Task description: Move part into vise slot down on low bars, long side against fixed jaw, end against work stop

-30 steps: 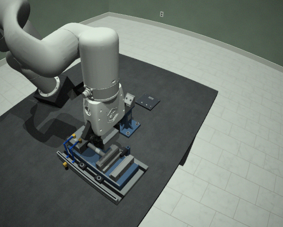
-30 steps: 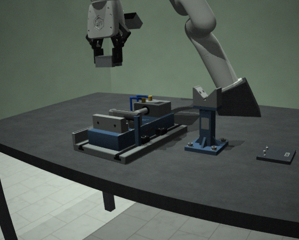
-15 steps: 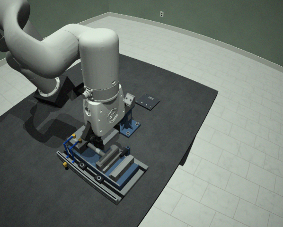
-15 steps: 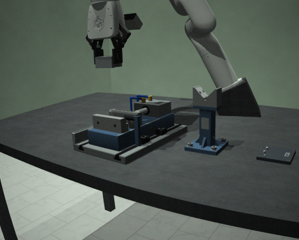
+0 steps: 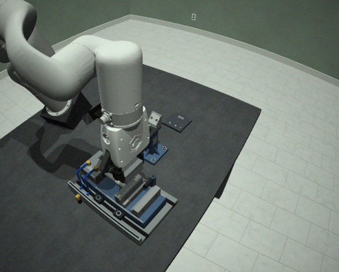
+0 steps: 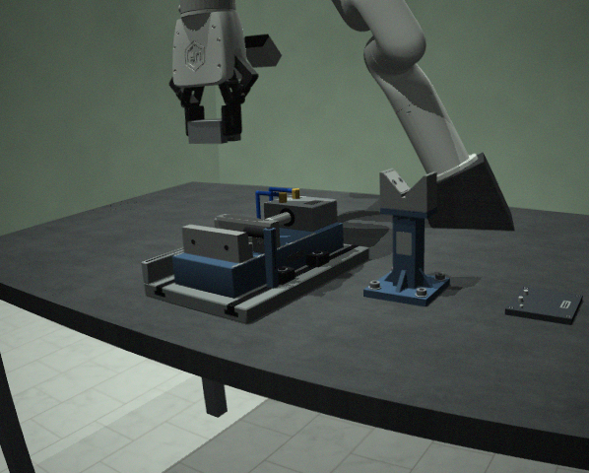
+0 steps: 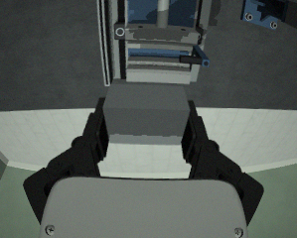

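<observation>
My gripper (image 6: 212, 127) is shut on the part (image 6: 206, 131), a grey block, and holds it high in the air above the vise (image 6: 254, 254). In the wrist view the part (image 7: 147, 133) sits crosswise between the two dark fingers. I cannot tell which way its slot faces. The vise (image 5: 125, 196) is open, with the fixed jaw (image 6: 214, 242) at the near end and the air cylinder (image 6: 299, 214) at the far end. The work stop (image 6: 270, 254) is on a blue post at the side. The infeed plate (image 6: 543, 304) is empty.
The V-block (image 6: 407, 193) stands on a blue pedestal to the right of the vise, and also shows in the top view (image 5: 155, 137). Blue air pipes with yellow fittings (image 5: 84, 175) rise at the cylinder end. The arm's base (image 6: 468, 193) is behind the V-block.
</observation>
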Controlling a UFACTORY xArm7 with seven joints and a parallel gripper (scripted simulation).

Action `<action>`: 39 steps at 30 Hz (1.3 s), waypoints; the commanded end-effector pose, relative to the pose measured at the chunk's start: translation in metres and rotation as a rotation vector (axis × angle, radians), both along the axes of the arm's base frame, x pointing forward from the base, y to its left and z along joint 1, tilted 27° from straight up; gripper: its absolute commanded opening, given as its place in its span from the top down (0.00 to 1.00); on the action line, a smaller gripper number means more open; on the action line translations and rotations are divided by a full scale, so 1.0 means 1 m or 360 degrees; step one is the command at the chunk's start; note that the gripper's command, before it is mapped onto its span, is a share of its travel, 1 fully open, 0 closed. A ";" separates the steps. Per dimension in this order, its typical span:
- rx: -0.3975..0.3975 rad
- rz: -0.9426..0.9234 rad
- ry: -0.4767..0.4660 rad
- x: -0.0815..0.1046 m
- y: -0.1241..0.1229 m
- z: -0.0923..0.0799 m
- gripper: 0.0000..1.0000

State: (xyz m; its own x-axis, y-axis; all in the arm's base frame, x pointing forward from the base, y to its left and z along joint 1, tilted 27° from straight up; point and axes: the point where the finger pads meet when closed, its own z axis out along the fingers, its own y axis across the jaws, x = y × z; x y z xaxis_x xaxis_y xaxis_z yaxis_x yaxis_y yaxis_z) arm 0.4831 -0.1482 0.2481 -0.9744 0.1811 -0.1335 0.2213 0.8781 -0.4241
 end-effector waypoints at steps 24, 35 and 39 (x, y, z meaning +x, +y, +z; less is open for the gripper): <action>-0.0002 0.0004 -0.0006 0.004 -0.019 -0.038 1.00; -0.0002 0.0004 -0.0006 0.005 -0.026 -0.052 1.00; -0.0002 0.0004 -0.0006 0.006 -0.028 -0.057 1.00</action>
